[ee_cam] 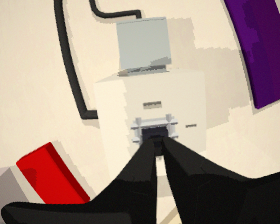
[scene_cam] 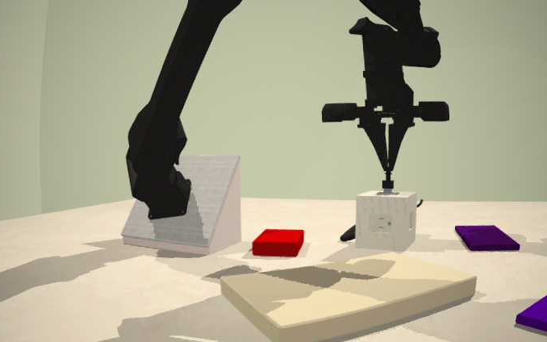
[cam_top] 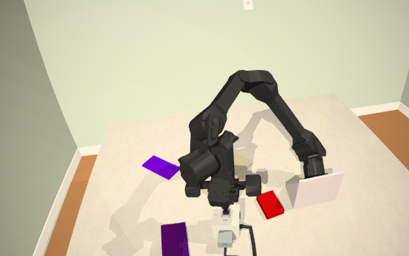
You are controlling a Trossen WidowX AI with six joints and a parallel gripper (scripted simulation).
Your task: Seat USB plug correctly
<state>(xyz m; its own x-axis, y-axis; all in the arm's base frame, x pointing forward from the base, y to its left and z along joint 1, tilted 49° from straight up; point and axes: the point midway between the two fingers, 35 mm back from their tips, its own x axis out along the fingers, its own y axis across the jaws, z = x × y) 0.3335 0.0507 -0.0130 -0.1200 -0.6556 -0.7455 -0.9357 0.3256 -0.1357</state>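
Observation:
The white power cube point(cam_top: 215, 222) point(scene_cam: 365, 237) point(ee_cam: 186, 95) stands on the table. The USB plug point(scene_cam: 387, 184) point(ee_cam: 155, 133) is upright at the socket on its top, with a dark body and a short strip of its metal part showing above the top face in the exterior view. The metal socket frame point(ee_cam: 136, 136) shows around it. My gripper point(scene_cam: 388, 172) point(ee_cam: 157, 145) points straight down and is shut on the USB plug, directly above the cube. Which way round the plug faces and its exact depth cannot be told.
A grey adapter point(cam_top: 225, 238) point(ee_cam: 143, 44) sits on the cube's side, with black cables point(cam_top: 253, 238) point(ee_cam: 71, 70) beside it. A red block point(cam_top: 269, 204) point(scene_cam: 277, 243), purple slabs point(cam_top: 174, 238) point(cam_top: 160, 167), a beige slab point(scene_cam: 331, 301) and a wedge point(cam_top: 319, 191) point(scene_cam: 224, 212) lie around.

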